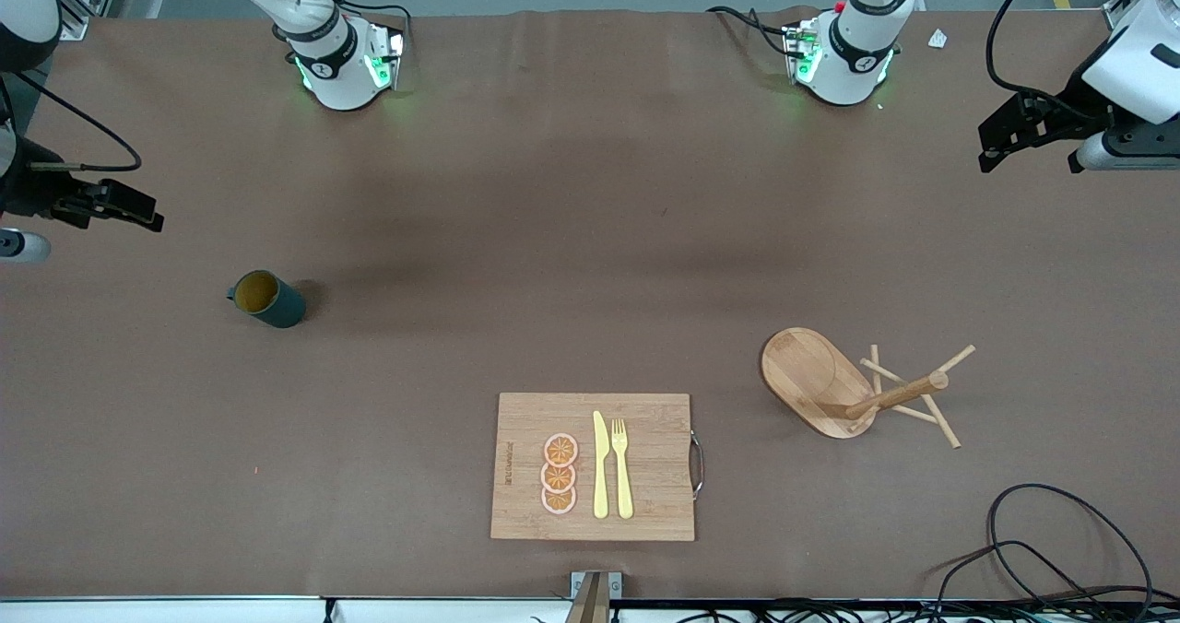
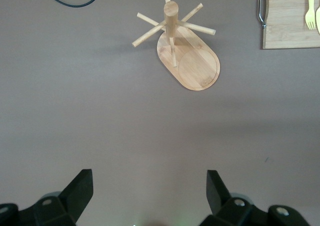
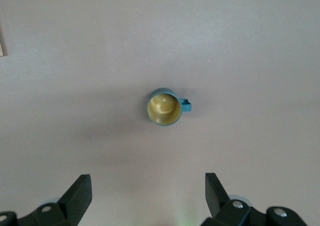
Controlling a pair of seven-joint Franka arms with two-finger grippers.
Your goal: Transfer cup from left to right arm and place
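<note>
The cup (image 1: pixel 267 299), a small dark teal mug with a tan inside, stands upright on the brown table toward the right arm's end. It shows from above in the right wrist view (image 3: pixel 164 107), with its small handle to one side. My right gripper (image 1: pixel 138 210) hangs open and empty in the air at that end of the table, apart from the cup; its jaws (image 3: pixel 147 182) stand wide. My left gripper (image 1: pixel 1000 144) hangs open and empty over the left arm's end of the table (image 2: pixel 149 178), well away from the cup.
A wooden mug tree (image 1: pixel 908 391) on an oval base stands toward the left arm's end (image 2: pixel 172 23). A wooden cutting board (image 1: pixel 645 512) with orange slices (image 1: pixel 559 474), a yellow knife (image 1: pixel 600 464) and fork (image 1: pixel 622 466) lies near the front camera. Black cables (image 1: pixel 1060 549) lie at the near corner.
</note>
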